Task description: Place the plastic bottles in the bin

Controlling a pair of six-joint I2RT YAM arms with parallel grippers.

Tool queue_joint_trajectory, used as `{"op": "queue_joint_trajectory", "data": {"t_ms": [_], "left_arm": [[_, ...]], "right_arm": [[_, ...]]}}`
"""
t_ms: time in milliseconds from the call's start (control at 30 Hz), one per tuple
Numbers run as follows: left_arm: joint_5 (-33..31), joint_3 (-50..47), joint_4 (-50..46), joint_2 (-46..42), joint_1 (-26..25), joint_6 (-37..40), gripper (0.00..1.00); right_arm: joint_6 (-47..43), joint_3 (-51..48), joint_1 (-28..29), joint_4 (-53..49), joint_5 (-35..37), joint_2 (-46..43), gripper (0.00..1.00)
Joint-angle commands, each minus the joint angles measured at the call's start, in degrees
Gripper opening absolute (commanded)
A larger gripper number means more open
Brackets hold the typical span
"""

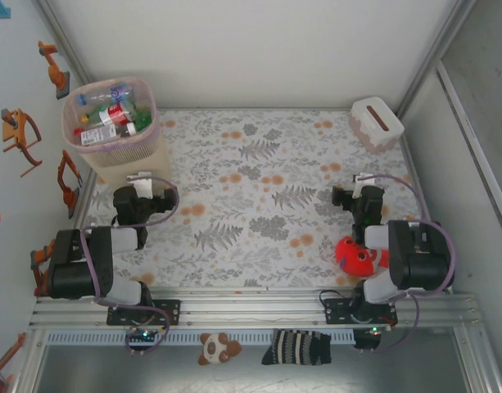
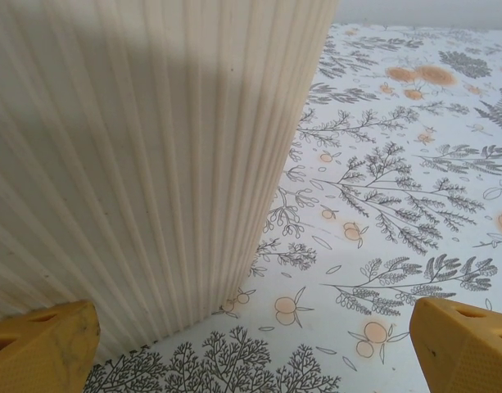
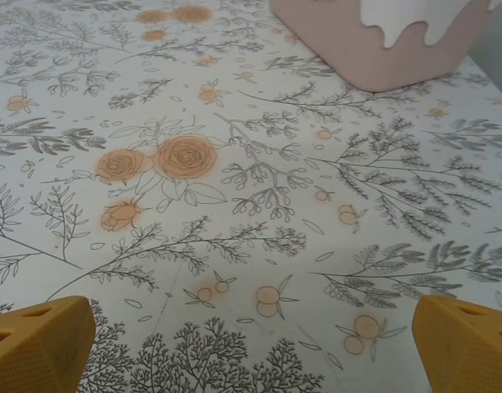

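Note:
The bin [image 1: 134,155], a tall pale-pink basket, stands at the table's far left corner. Several plastic bottles [image 1: 111,116] with red, blue and green caps and labels lie inside it. My left gripper [image 1: 142,190] hovers just in front of the bin, open and empty. In the left wrist view the bin's ribbed wall [image 2: 136,164] rises close ahead on the left, and the yellow fingertips [image 2: 42,348] of the left gripper [image 2: 255,352] stand wide apart over bare cloth. My right gripper [image 1: 359,190] is open over the right side of the table, and in its wrist view the right gripper [image 3: 252,348] has only patterned cloth between its fingertips [image 3: 468,344].
A white-pink tissue box [image 1: 375,123] sits at the far right corner and appears ahead of the right gripper as the tissue box [image 3: 382,41]. A red round toy [image 1: 355,255] lies beside the right arm. The floral tablecloth [image 1: 259,205] covers the table, with walls on three sides.

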Motion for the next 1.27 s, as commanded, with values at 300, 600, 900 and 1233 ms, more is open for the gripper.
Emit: {"op": "queue_joint_trajectory", "data": {"t_ms": [300,600,900,1233], "left_arm": [[1.9,0.1,11.8,6.5,1.0,-0.3,0.97],[-0.6,2.9,3.3,5.0,1.0,-0.7,0.97],[-1.8,2.9,3.2,4.7,0.9,-0.8,0.97],[-1.9,2.9,3.3,4.8,0.9,-1.0,0.97]], "right_arm": [[1.8,3.0,-0.4,1.8,1.5,1.2,0.99],[1.8,3.1,-0.4,1.5,1.5,1.3,0.99],[1.7,3.1,-0.4,1.5,1.6,1.3,0.99],[1.8,3.3,-0.5,1.4,1.4,1.4,0.99]]}}
